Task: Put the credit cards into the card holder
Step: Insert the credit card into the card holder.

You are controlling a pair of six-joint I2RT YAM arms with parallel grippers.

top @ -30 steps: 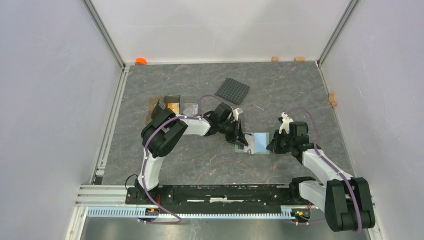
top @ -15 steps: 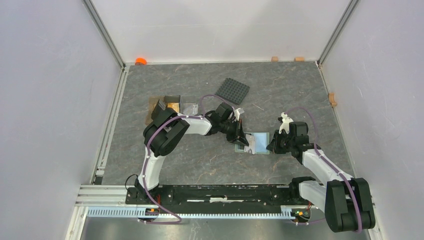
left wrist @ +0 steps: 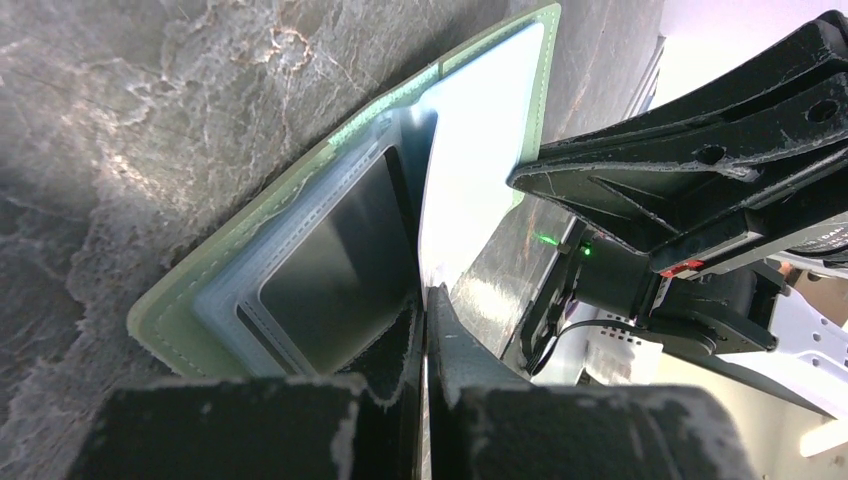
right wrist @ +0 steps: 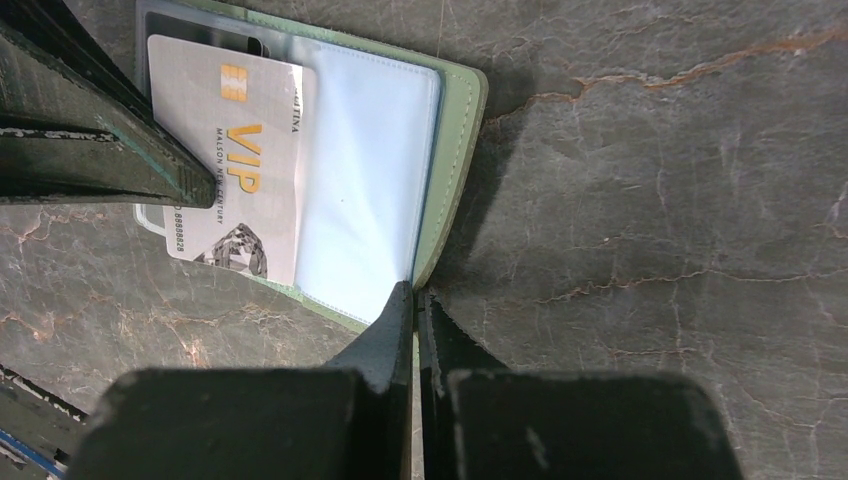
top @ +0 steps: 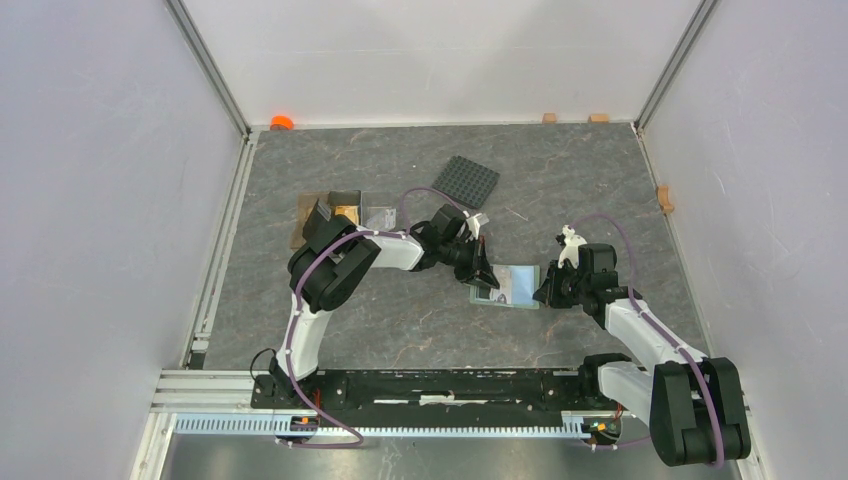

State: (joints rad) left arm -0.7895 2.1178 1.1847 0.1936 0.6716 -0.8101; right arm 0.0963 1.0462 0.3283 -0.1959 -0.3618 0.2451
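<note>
The card holder [top: 512, 286] lies open on the table, sage-green outside, light blue inside. In the right wrist view a white-grey credit card [right wrist: 235, 170] marked VIP lies over its left pocket. My left gripper [top: 487, 275] is shut on that card and stands over the holder's left half; its wrist view shows the dark pocket [left wrist: 340, 260] just in front of the gripper [left wrist: 425, 300]. My right gripper [top: 546, 291] is shut on the holder's right edge [right wrist: 450, 200]; the gripper shows at the bottom of its own wrist view [right wrist: 415, 300].
A brown open tray [top: 308, 213] at the left holds a tan-gold card [top: 347, 213] and a grey card [top: 378, 215]. A black studded plate [top: 465, 181] lies behind the holder. Walls close the table at left, right and back.
My left gripper has edged a little toward the back right with the card. The holder has shifted slightly with it. The right arm has hardly moved.
</note>
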